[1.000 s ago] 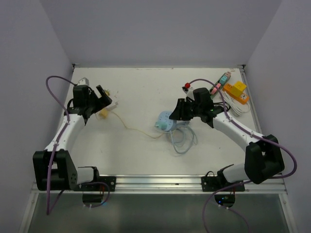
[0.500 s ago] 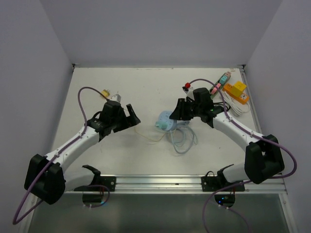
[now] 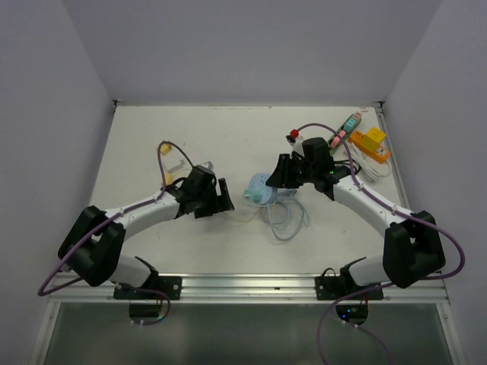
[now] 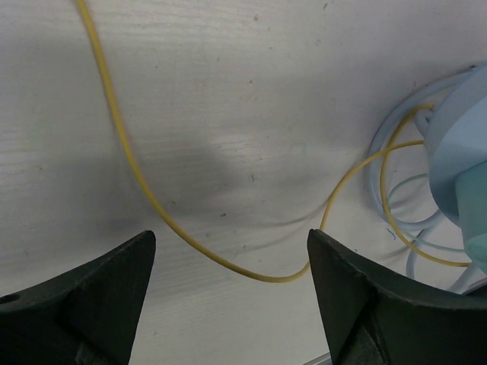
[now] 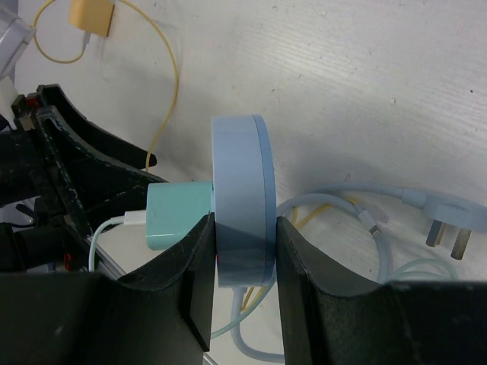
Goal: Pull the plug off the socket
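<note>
We note the right claw (image 5: 245,232) clamped on the blue socket (image 5: 240,175), the teal plug (image 5: 179,217) not yet pulled out beside its fingers, and the left claw (image 4: 228,296) wide and empty over the yellow cable (image 4: 122,144).

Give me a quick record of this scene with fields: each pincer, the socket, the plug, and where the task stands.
right pincer: shut on the rim of the blue socket, holding it on edge
left pincer: open, holding nothing, over the yellow cable beside the socket
teal plug: seated in the socket's face, pointing toward the left arm
task status: plug not yet pulled out
</note>
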`<state>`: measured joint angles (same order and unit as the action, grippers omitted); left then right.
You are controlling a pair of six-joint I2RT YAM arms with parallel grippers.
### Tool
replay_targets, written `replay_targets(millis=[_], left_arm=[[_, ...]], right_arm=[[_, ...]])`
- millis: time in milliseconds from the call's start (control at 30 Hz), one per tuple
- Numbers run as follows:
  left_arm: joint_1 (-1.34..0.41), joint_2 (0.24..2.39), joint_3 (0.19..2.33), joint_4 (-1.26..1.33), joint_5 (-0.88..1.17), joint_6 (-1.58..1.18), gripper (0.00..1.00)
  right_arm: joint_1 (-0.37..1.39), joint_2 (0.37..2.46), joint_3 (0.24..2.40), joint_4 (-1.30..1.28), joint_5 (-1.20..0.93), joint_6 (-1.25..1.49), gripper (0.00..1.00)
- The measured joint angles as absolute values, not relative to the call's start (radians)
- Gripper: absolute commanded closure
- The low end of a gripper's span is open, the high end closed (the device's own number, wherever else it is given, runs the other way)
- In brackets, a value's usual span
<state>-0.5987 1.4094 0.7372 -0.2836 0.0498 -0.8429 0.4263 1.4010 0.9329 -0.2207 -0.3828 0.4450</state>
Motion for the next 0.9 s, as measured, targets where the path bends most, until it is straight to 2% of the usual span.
replay_targets(millis=[67, 133, 267, 300, 333, 533, 900], left_arm=[[-0.61, 1.44, 0.744, -0.269, 0.059, -0.85, 0.21], [-0.625, 1.474, 0.757, -0.248, 0.071, -0.858, 0.31], [-0.647, 1.517, 0.775, -0.218, 0.088, -0.877, 0.73], [-0.649, 1.522, 0.778, -0.215, 0.087, -0.879, 0.96], [-0.649, 1.524, 0.782, -0.216, 0.085, -0.883, 1.0], [-0.592, 1.524, 0.883, -0.262, 0.009, -0.817, 1.0], [-0.154, 1.478, 1.07, -0.355, -0.224, -0.617, 1.0]], right_arm=[[0.426, 1.401, 0.933, -0.221, -0.383, 0.445, 1.0], [0.426, 1.401, 0.933, -0.221, -0.382, 0.445, 1.0], [0.426, 1.4, 0.932, -0.221, -0.376, 0.445, 1.0], [0.426, 1.399, 0.931, -0.221, -0.374, 0.445, 1.0], [0.426, 1.396, 0.929, -0.223, -0.372, 0.445, 1.0], [0.426, 1.344, 0.924, -0.249, -0.324, 0.44, 1.0], [0.309, 1.224, 0.903, -0.314, -0.218, 0.443, 1.0]])
